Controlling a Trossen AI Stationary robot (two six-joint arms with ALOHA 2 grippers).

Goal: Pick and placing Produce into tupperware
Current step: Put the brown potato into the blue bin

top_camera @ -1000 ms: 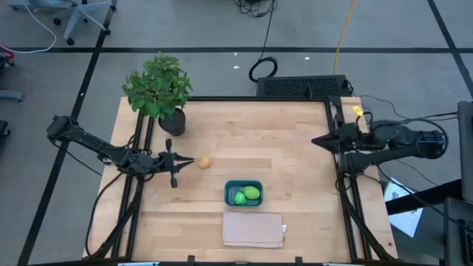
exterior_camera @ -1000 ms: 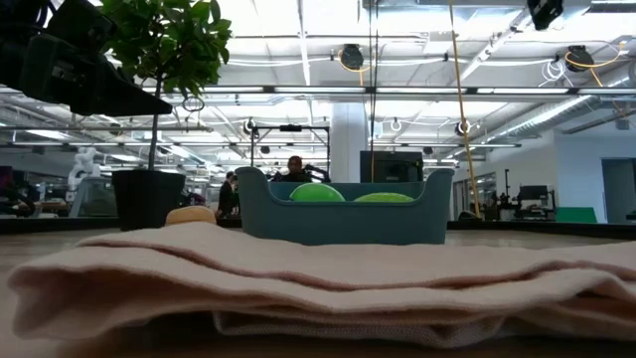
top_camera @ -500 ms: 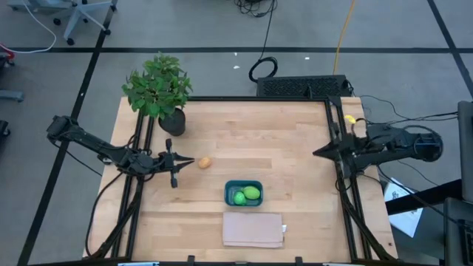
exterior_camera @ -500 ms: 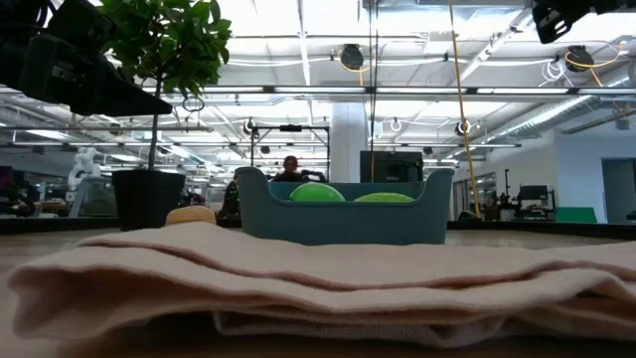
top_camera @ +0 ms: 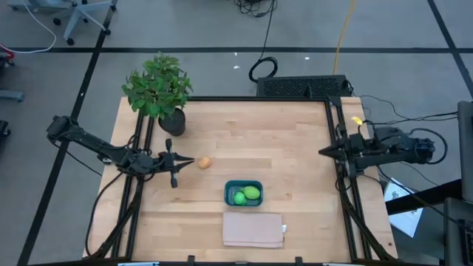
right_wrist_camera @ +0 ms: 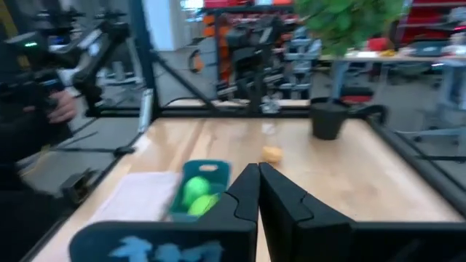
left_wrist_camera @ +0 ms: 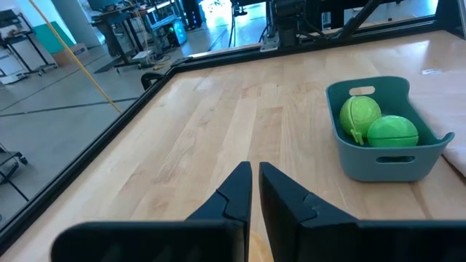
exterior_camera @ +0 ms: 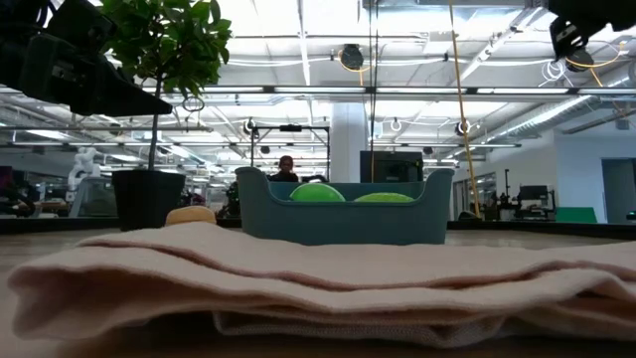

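At the front edge of the worktop (top_camera: 281,133): a folded beige cloth (top_camera: 253,230), lying flat. Just behind it, the teal tupperware (top_camera: 243,182), already holding both green pieces of produce, the larger green one (top_camera: 252,193) touching the smaller green one (top_camera: 239,198).

Farther back and to the left, on bare wood well apart from the tupperware: the orange-tan piece (top_camera: 205,162), probably the one item left to place. Just beside it, the left gripper (top_camera: 189,161), fingers clenched together on nothing, tips aimed its way.

To do the pick well: spread the fingers before moving in, straddle the orange-tan piece rather than nudging it, since a round thing probably rolls; close gently, lift clear, carry over the tupperware's low wall, release into the free corner.

At the far left corner, a potted plant (top_camera: 157,87). Out at the right edge, the right gripper (top_camera: 323,152), clenched and empty, moving.
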